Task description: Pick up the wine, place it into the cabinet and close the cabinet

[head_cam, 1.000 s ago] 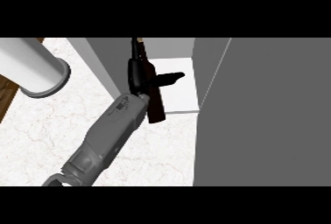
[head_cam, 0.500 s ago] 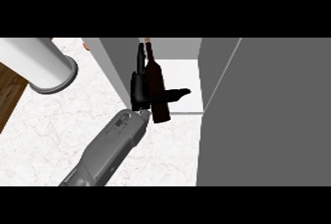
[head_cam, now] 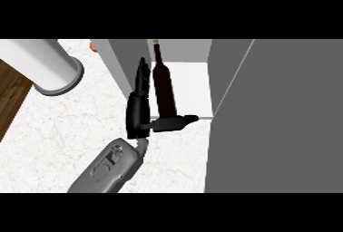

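Note:
The dark wine bottle [head_cam: 164, 86] is at the open cabinet's mouth, neck towards the back. My left hand [head_cam: 138, 113] is at the bottle's left side. Its fingers [head_cam: 142, 74] lie straight along the bottle. The thumb [head_cam: 175, 122] sticks out to the right across the front of the bottle's base. I cannot tell whether the fingers touch the glass. The grey forearm [head_cam: 110, 165] comes in from the lower left. My right hand does not show.
The cabinet's grey door [head_cam: 281, 118] stands open and fills the right side. The cabinet's left wall [head_cam: 126, 59] is just behind the fingers. A white cylinder [head_cam: 43, 65] stands on the marble counter [head_cam: 53, 136] at the left, with something small and orange [head_cam: 94, 46] behind it.
The bottle has hardly moved and is still at the cabinet's mouth. The hand has drawn back towards the bottle's base. The view has swung slightly left.

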Motion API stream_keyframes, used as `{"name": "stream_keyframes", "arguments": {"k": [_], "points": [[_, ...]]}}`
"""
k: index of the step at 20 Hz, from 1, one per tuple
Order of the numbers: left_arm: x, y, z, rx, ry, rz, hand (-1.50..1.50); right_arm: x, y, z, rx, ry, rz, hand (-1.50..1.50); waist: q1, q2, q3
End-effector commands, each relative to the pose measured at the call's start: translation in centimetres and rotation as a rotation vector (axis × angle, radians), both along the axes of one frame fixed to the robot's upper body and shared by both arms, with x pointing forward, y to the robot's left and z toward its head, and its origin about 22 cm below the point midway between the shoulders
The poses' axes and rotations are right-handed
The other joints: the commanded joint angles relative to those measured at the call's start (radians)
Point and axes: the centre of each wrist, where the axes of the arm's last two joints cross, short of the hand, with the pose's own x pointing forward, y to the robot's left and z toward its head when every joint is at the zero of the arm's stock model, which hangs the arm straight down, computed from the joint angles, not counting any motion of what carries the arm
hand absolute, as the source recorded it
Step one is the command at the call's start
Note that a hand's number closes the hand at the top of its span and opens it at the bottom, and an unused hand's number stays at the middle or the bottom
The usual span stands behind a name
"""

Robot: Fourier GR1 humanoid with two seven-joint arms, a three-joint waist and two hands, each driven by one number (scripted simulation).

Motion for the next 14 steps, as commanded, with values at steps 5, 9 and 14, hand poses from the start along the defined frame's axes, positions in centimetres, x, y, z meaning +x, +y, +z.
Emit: {"name": "stream_keyframes", "arguments": {"k": [5,9,14], "points": [[-5.8,4.5,1.1,0.019,-0.012,-0.089,-1.50,-2.1,-0.2,4.0,-0.057,-0.075,-0.058,-1.50,-0.001,0.002,0.000],[-8.7,7.0,0.3,0.004,0.016,-0.054,-1.50,-2.5,-0.6,4.2,-0.085,-0.070,-0.019,-1.50,-0.003,0.004,0.000],[-10.8,10.2,1.7,-0.027,-0.013,-0.131,-1.50,-2.5,-1.8,3.4,-0.143,-0.035,0.021,1.50,-0.012,0.004,0.000]]}}
